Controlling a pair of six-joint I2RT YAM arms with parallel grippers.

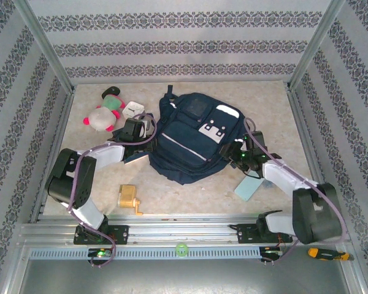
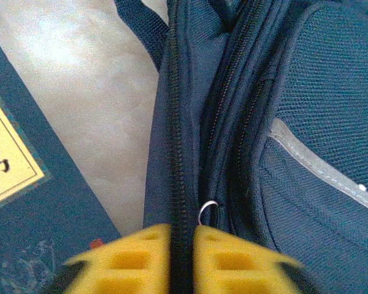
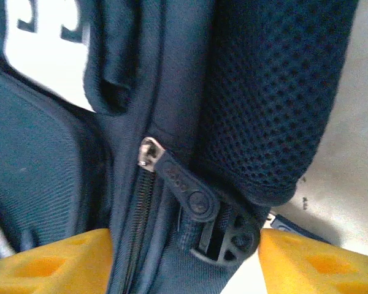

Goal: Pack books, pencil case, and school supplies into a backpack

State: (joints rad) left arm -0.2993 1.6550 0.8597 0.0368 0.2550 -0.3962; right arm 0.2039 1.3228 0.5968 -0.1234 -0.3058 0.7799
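The pale marbled table (image 1: 202, 199) carries a large dark navy fabric backpack (image 1: 190, 144) lying flat at its centre, front pockets up, with white patches (image 1: 213, 131) towards its far right.

The left gripper (image 1: 142, 127) is at the backpack's left edge. In the left wrist view its yellow fingers (image 2: 141, 257) are pressed together on a dark fold of the backpack (image 2: 319, 92) beside a line of zip teeth, with only that strip of fabric between them.

The right gripper (image 1: 238, 153) is at the backpack's right edge. In the right wrist view its jaws are wide apart, one yellow finger (image 3: 55, 260) on each side of the backpack's (image 3: 270, 92) zip seam. I cannot tell whether either finger touches the cloth.

A pink-and-white plush toy (image 1: 104, 113) lies at the far left, well apart from the backpack.

The small thin dark navy booklet (image 2: 43, 233), with a yellow label on its cover, lies flat on the table just left of the backpack.

The pale light-blue flat rectangular pencil case (image 1: 248, 188) lies on the table to the near right of the backpack, just beside the right arm.

The small boxy yellow-orange pencil sharpener (image 1: 129, 199) sits at the near left, well apart from the backpack.

A white square clock (image 1: 133, 110) stands just right of the plush toy.

A black rubber zip pull (image 3: 184, 184) hangs between the right gripper's open fingers, above a black plastic buckle (image 3: 224, 236). A small metal ring (image 2: 207, 211) shows just beyond the left fingertips.
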